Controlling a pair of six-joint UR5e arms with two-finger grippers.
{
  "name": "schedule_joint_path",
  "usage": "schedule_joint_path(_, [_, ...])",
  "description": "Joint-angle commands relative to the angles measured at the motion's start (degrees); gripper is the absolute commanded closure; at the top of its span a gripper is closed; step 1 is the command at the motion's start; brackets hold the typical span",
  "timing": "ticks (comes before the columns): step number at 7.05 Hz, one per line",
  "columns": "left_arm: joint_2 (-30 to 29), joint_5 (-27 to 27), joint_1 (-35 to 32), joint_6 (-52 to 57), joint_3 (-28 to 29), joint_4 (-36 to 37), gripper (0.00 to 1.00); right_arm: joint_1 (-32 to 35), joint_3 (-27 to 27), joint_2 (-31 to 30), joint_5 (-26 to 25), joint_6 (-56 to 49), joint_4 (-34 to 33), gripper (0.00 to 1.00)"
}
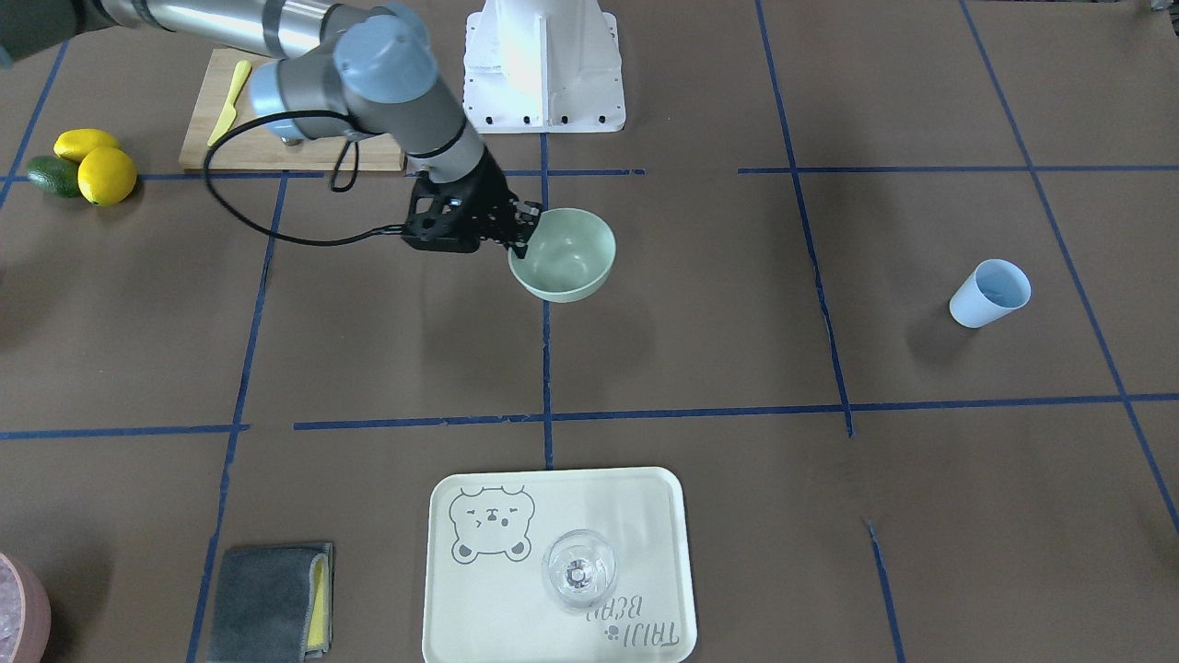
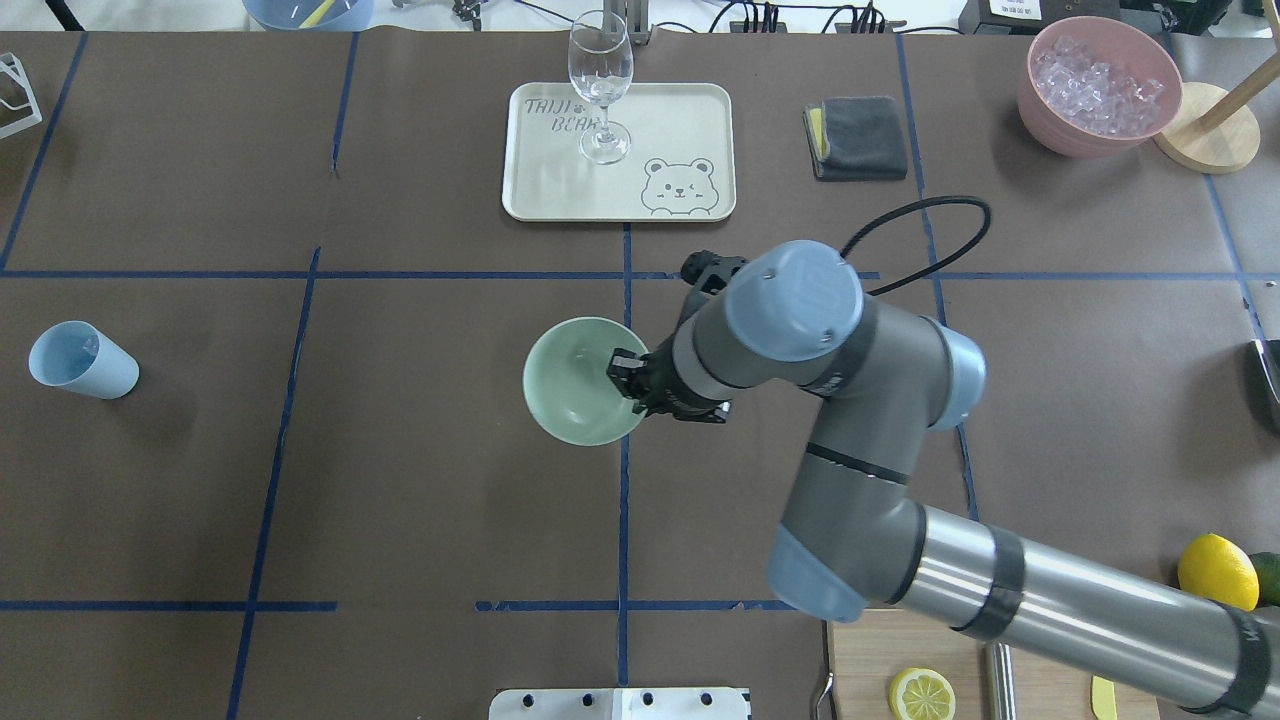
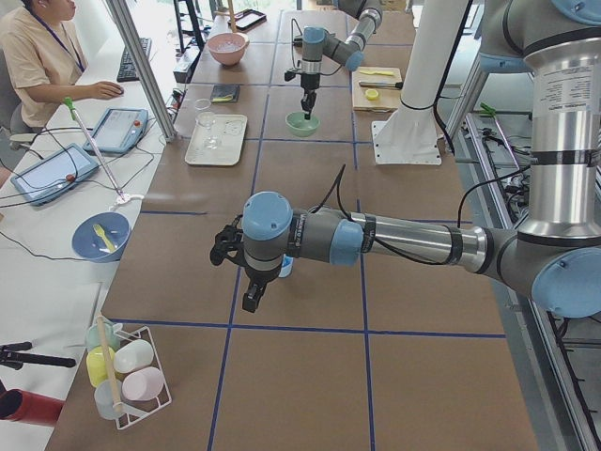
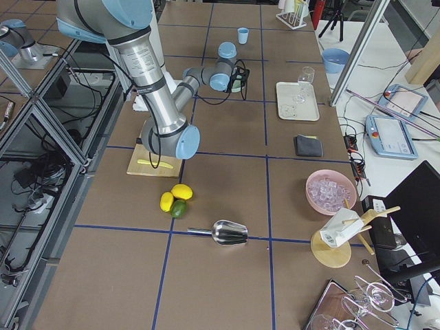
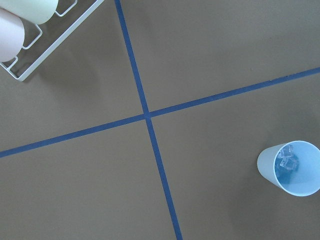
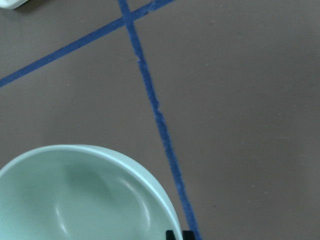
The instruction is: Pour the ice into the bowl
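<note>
Scanning the overhead view from its left edge, you first meet the light blue cup (image 2: 82, 362), upright and well apart from the bowl (image 2: 570, 395), out on the bowl's left. The ice (image 5: 287, 161) sits inside that cup: the left wrist camera shows you a few clear cubes at its bottom. The left gripper (image 3: 252, 296) hangs above the table near the cup, equally far from the bowl. Only the side camera catches it, so you cannot tell whether its fingers are apart or together.

Next comes the bowl itself, pale mint green, over the central blue tape line and with nothing in it. The right gripper (image 2: 622, 372) is clamped on the bowl's right-hand rim, one finger inside the wall and one outside. The bowl is lifted clear of the table.

Beyond the bowl, away from the robot, the tray (image 2: 680, 120) carries a clear glass (image 2: 600, 85) standing upright. Further right of the bowl lies a grey cloth (image 2: 860, 137), then the pink tub (image 2: 1100, 130). A lemon (image 2: 1217, 571) sits far right of the bowl, on the robot's side.
</note>
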Motion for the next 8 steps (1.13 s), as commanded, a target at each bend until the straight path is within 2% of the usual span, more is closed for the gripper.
schedule_joint_path(1, [0.5,0.0,0.1,0.1,0.3,-6.0,0.00,-2.8,-10.4,8.7,-5.6,2.6,-2.8,1.00])
schedule_joint_path(4, [0.5,-1.7,0.4,-0.4,0.5,-7.0,0.00,-3.9,-10.8,8.5,-5.2,2.6,-2.7,1.00])
schedule_joint_path(5, [0.5,-3.0,0.7,-0.4,1.0,-7.0,0.00,-3.9,-10.8,8.6,-5.2,2.8,-1.9,0.60])
schedule_joint_path(6, [0.4,-3.0,2.2,-0.5,0.9,-7.2,0.00,-3.9,-10.8,8.6,-5.2,3.0,-1.4,0.01])
schedule_joint_path(7, [0.3,-3.0,4.3,-4.3,0.8,-9.6,0.00,-3.1,-10.4,8.7,-5.1,2.8,-1.2,0.00])
schedule_joint_path(8, [0.3,-3.0,8.3,-14.2,0.7,-17.7,0.00,-0.6,-7.7,8.6,-2.8,2.8,-1.4,0.00])
